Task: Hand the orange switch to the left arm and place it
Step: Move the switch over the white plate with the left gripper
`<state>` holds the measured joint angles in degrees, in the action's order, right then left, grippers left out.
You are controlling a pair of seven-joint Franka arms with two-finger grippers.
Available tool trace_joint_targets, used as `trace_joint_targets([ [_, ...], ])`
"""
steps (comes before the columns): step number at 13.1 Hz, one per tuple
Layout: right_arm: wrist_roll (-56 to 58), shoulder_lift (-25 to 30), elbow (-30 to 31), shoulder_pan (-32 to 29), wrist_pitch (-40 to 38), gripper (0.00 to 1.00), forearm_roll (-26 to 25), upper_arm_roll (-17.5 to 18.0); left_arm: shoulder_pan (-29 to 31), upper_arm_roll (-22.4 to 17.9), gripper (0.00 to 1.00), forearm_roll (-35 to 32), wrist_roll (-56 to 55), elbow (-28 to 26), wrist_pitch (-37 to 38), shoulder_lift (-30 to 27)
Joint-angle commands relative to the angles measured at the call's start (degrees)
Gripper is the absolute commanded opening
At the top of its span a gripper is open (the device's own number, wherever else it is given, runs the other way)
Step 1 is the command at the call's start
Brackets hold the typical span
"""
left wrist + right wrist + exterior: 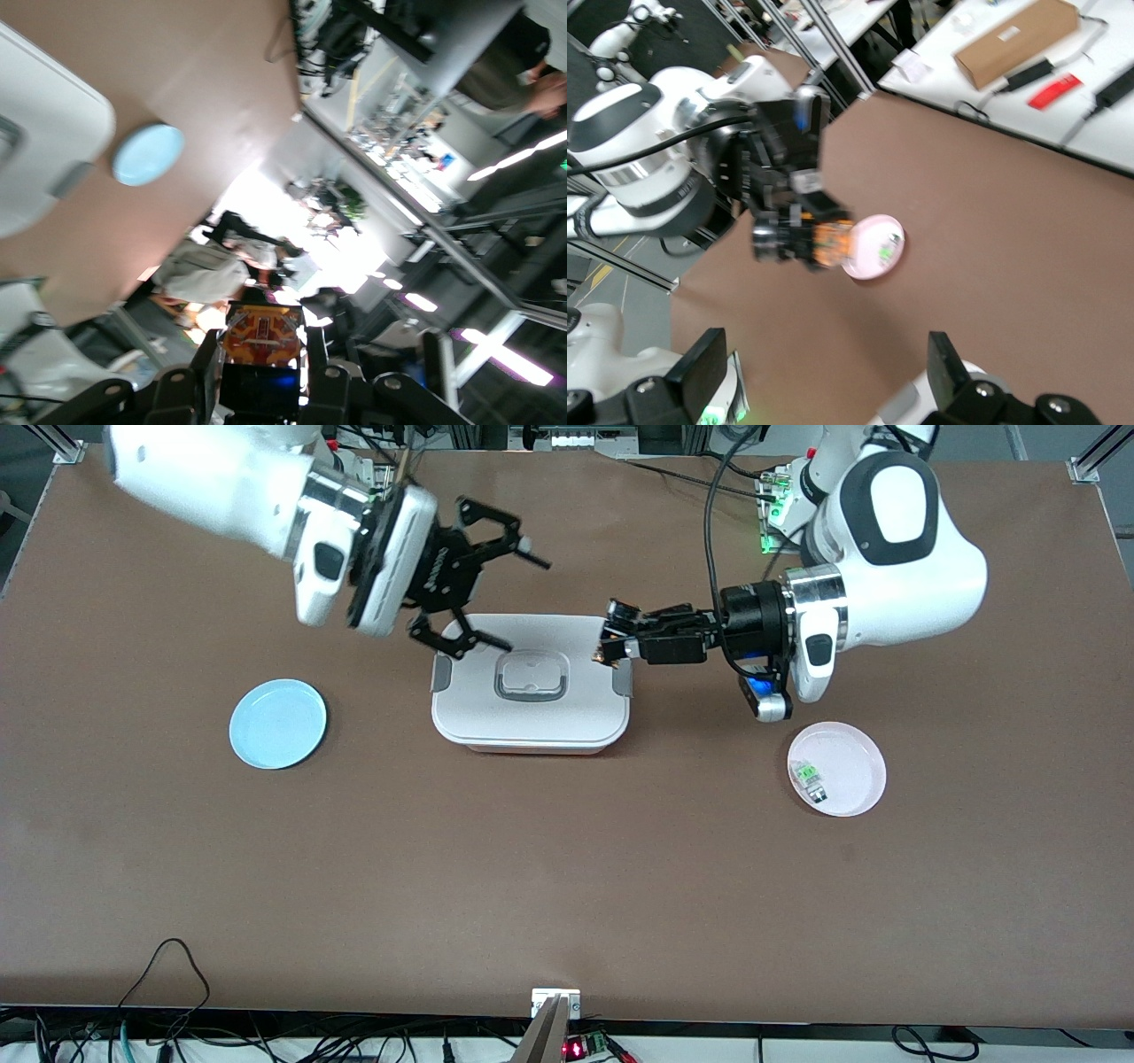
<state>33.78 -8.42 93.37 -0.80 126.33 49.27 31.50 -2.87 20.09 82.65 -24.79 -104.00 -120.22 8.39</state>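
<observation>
The orange switch (601,657) is pinched in my left gripper (606,646), which is shut on it and held level in the air over the end of the white box (532,722) toward the left arm. In the left wrist view the switch's orange face (263,335) shows between the fingers. My right gripper (525,605) is open and empty, up in the air over the box's other end, pointing at the left gripper. The right wrist view shows the switch (831,243) in the left gripper (824,241) ahead of the open right gripper (824,372).
A pink plate (855,748) with a small green-and-clear switch (811,778) lies toward the left arm's end. A blue plate (277,724) lies toward the right arm's end. The box stands on the table between the two plates.
</observation>
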Motion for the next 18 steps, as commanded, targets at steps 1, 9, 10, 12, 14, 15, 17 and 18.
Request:
trace_joint_targets([
  [1,-1.79,0.34,0.32,-0.61,-8.52,1.00,-5.30,-6.86,0.32,-2.16,0.00,-11.94,-0.09,-2.87,3.93,-1.80],
  [9,-16.10,-1.86,1.11,-1.31,-24.97,1.00,-39.75,-16.55,3.40,-8.74,0.00,-47.00,15.79,-12.18,9.04,-0.22],
  [10,-22.38,-1.86,1.37,-1.66,-26.12,1.00,-41.69,-16.99,3.40,-10.50,0.00,-51.06,20.08,-12.80,8.52,0.65],
  [12,-30.24,-1.86,1.38,-1.93,-28.58,1.00,-48.27,-17.34,3.40,-12.97,0.00,-59.84,22.58,-12.89,5.37,2.94],
  [14,-33.16,-1.78,1.38,-2.54,-29.99,1.00,-49.45,-18.13,3.49,-13.94,0.00,-68.81,22.59,-12.89,0.19,5.40],
  [15,-34.12,-1.25,1.20,-2.54,-30.52,1.00,-49.45,-19.88,3.40,-14.72,0.00,-72.16,22.59,-12.89,-2.71,7.24],
  [17,-34.31,0.67,0.76,-2.54,-30.18,1.00,-49.19,-21.99,3.40,-15.43,0.00,-77.36,22.68,-12.89,-8.16,10.67],
  [18,-34.31,1.73,0.59,-2.54,-30.17,1.00,-49.36,-22.26,3.40,-16.04,0.00,-79.03,22.68,-12.89,-10.27,11.81],
])
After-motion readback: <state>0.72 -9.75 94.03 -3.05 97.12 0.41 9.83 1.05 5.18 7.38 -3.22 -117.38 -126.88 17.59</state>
